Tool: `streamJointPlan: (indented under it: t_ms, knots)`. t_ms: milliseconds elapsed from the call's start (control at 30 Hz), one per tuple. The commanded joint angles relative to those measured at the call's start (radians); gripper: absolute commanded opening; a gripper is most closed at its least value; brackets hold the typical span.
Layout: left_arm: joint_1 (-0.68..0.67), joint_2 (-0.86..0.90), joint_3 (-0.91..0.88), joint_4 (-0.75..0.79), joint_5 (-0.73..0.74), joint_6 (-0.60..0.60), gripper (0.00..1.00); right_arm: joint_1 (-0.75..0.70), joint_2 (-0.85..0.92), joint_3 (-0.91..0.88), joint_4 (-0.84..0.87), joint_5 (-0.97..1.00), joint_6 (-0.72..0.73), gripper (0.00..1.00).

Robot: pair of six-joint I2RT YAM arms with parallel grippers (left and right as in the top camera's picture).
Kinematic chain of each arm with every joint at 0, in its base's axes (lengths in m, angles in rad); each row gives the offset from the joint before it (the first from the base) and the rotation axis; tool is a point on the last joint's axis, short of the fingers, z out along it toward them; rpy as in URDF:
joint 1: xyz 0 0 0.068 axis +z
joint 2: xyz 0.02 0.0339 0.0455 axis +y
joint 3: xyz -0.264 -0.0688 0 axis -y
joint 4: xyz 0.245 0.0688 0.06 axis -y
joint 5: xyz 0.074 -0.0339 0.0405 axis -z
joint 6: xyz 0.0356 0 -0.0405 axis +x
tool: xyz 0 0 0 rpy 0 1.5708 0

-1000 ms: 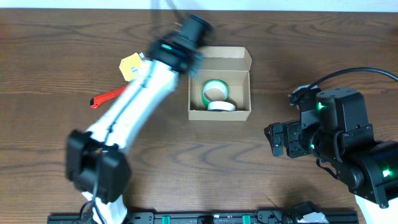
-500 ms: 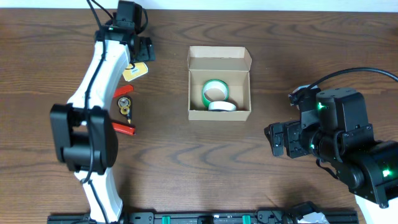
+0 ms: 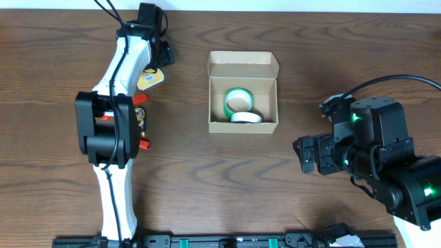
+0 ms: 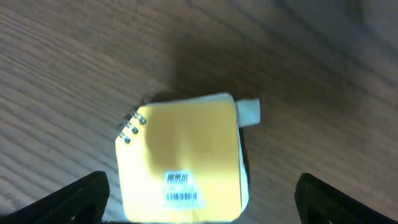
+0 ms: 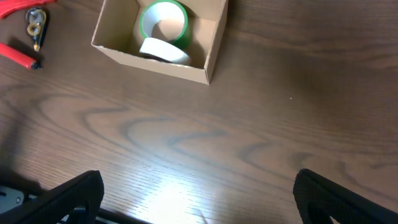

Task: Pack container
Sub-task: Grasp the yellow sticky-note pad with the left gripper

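**Notepad (image 4: 180, 155) is the next pick: left arm has quit the box**

A second ago the left arm was at the upper-left corner of the container (image 3: 242, 127). It has since swung to the upper left of the overhead frame and now hangs over the yellow notepad, which lies on the worktop (image 3: 207, 172) well apart from the box. That looks like a fresh pick beginning. The green tape roll (image 3: 240, 92) and white tape roll (image 3: 244, 118) already sit inside, and the lid flap is open.

The left arm stretches long up the left side, wrist turned down. The left gripper (image 4: 205, 196) has its jaws spread wide and grasps nothing, with the pad showing between them. The container sits at upper centre. The right arm is folded at lower right, and the right gripper (image 5: 199, 199) is likewise released and empty.
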Motion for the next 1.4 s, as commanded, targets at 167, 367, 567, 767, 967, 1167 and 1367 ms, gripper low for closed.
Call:
streamJointPlan:
  t_ms: [167,367,567,767,967,1167,1367]
  knots:
    - [0.036,0.072,0.029,-0.016,0.068,-0.086,0.96,-0.008,-0.001,0.000,-0.002,-0.003,-0.003,0.99]
    - [0.049,0.103,0.029,-0.018,0.100,-0.079,0.96,-0.007,-0.001,0.000,-0.002,-0.003,-0.003,0.99]
    - [0.049,0.109,0.029,-0.016,0.088,-0.064,0.96,-0.007,-0.001,0.000,-0.002,-0.004,-0.003,0.99]
    - [0.049,0.127,0.029,-0.035,0.086,-0.051,0.96,-0.007,-0.001,0.000,-0.002,-0.003,-0.003,0.99]
    - [0.049,0.132,0.029,-0.047,0.085,-0.030,1.00,-0.007,-0.001,0.000,-0.002,-0.003,-0.003,0.99]
    - [0.049,0.132,0.032,-0.068,0.080,-0.017,0.77,-0.007,-0.001,0.000,-0.002,-0.003,-0.003,0.99]
    - [0.049,0.132,0.091,-0.123,0.062,0.015,0.67,-0.007,-0.001,0.000,-0.002,-0.004,-0.003,0.99]
